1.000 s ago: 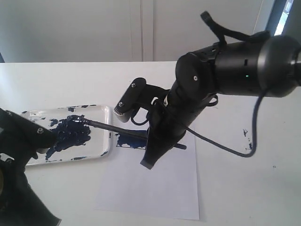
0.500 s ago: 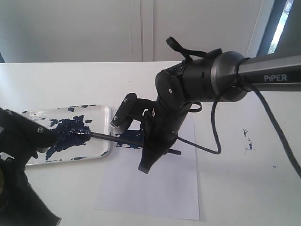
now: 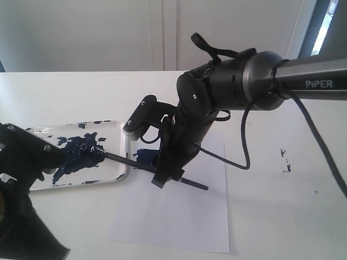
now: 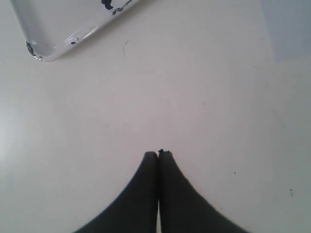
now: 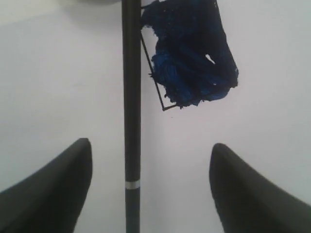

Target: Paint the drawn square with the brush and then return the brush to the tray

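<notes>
Brush [image 3: 118, 158] lies with its dark tip in the tray [image 3: 122, 132] and its thin black shaft slanting out over the tray's right rim and across the white paper [image 3: 179, 216]. The tray is shallow and white, and holds a large navy paint blotch [image 3: 81, 154] with smaller splatters around it. The drawn square [image 5: 189, 53] on the paper is mostly covered in uneven navy paint, with a thin black outline showing at one corner; the shaft runs just beside it.

The right gripper [image 5: 150, 145] hangs over the paper with its jaws spread wide, the shaft between them and touching neither. The left gripper [image 4: 158, 154] has its jaws closed together on nothing, above bare bench near a tray corner.

The bench [image 3: 271, 216] is white, with a few navy specks [image 3: 284, 160] off to the right. Behind it stands a pale wall [image 3: 81, 32].
</notes>
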Tool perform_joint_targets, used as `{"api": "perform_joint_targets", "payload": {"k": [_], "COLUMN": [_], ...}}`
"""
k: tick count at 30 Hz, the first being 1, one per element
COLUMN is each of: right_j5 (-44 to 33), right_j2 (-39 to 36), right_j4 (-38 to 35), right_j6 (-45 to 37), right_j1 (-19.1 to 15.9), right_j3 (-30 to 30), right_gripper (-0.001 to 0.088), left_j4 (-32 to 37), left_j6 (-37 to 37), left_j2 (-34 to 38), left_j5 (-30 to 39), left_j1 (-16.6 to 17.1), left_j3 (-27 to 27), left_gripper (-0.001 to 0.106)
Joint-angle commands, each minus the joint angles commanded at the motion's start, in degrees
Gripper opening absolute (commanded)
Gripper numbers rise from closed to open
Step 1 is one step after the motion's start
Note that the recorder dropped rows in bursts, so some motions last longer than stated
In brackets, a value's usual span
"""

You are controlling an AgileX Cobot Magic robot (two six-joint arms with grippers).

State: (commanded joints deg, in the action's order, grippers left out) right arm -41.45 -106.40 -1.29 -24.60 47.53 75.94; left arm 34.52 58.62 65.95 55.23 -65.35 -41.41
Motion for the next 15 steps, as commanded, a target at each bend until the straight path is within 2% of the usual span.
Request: {"api": "perform_joint_targets", "payload": {"k": [2, 5, 8, 9, 11, 13, 14, 15], "right_j5": [-0.95, -1.27, -0.27, 0.69, 2.39, 4.67, 6.21, 7.59], "right_j2": [3.61, 10.17, 17.65, 20.28, 24.96, 29.96, 32.33, 34.44], "right_j4": [0.0, 0.27, 1.29, 1.29, 1.29, 1.29, 1.29, 1.29], "right_j6": [0.42, 0.89, 1.93, 2.42, 2.94, 2.94, 2.94, 3.12], "right_j1": [0.0, 0.0, 0.0, 0.0, 0.0, 0.0, 0.0, 0.0], "right_j3": [0.0, 0.0, 0.0, 0.0, 0.0, -0.1, -0.22, -0.32], "right_gripper": [0.0647, 0.06, 0.0463, 0.0389, 0.0211, 0.0049, 0.0, 0.0], "left_j4": [1.75, 8.58, 18.31, 22.0, 26.64, 31.06, 32.43, 32.96], "left_j6": [-0.58, 0.11, 3.33, 3.8, 4.05, 4.23, 4.47, 4.58], "left_j2": [0.0, 0.0, -0.78, -1.45, -3.12, -5.31, -6.31, -7.27], "left_j5": [0.12, -0.14, -2.28, -4.16, -10.28, -19.43, -24.67, -29.71], "left_j1": [0.0, 0.0, 0.0, 0.0, 0.0, 0.26, 0.94, 2.31], "left_j3": [0.0, 0.0, 0.0, 0.0, 0.0, 0.0, 0.0, 0.0], "left_gripper": [0.0, 0.0, 0.0, 0.0, 0.0, 0.0, 0.0, 0.0]}}
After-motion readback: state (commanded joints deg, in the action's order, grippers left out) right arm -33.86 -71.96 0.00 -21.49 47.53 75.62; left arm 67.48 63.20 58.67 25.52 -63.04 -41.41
